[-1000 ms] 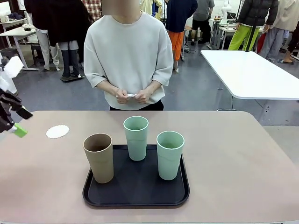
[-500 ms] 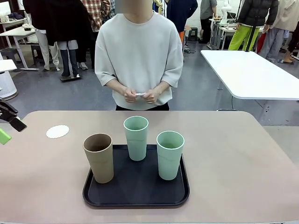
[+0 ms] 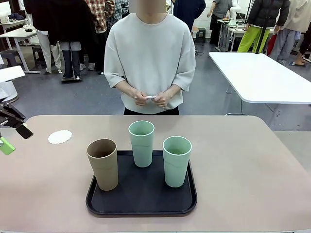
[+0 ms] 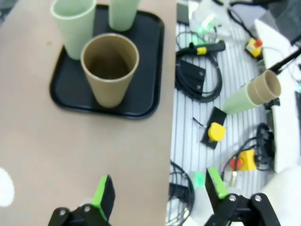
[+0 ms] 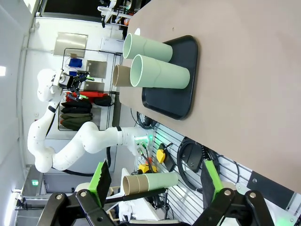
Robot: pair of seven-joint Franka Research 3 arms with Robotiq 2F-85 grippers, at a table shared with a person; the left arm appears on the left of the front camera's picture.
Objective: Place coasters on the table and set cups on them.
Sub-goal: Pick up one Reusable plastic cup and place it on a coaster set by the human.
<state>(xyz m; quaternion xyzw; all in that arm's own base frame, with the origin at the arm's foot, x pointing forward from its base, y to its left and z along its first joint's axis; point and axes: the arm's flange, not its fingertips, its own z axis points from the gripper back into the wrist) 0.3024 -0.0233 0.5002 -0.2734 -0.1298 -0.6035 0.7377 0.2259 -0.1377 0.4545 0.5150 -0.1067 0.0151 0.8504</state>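
One white lacy coaster (image 3: pixel 60 137) lies on the beige table (image 3: pixel 243 165) at the far left; the left wrist view catches it at its left edge (image 4: pixel 3 187). A tan cup (image 3: pixel 103 164) and two mint cups (image 3: pixel 141 143) (image 3: pixel 177 160) stand upright on a black tray (image 3: pixel 141 199). My left gripper (image 3: pixel 14 138) hangs open and empty at the table's left edge, apart from the coaster. The left wrist view looks past its own gripper (image 4: pixel 160 195) at the tan cup (image 4: pixel 109 70). My right gripper (image 5: pixel 155 176) is open and empty off the table's edge, far from the cups (image 5: pixel 160 73). The person's hands (image 3: pixel 150 98) hold something small and white.
The person stands at the far side, behind the tray. Beside the table's near edge the floor holds cables and boxes (image 4: pixel 202 80) and a standing stack of spare cups (image 4: pixel 249 94). A white table (image 3: pixel 262 73) stands at the back right. Bare tabletop lies right of the tray.
My left gripper drew back to the left edge of the picture, then came slightly back in. The person shifted a little to the right. Cups and coaster have not moved.
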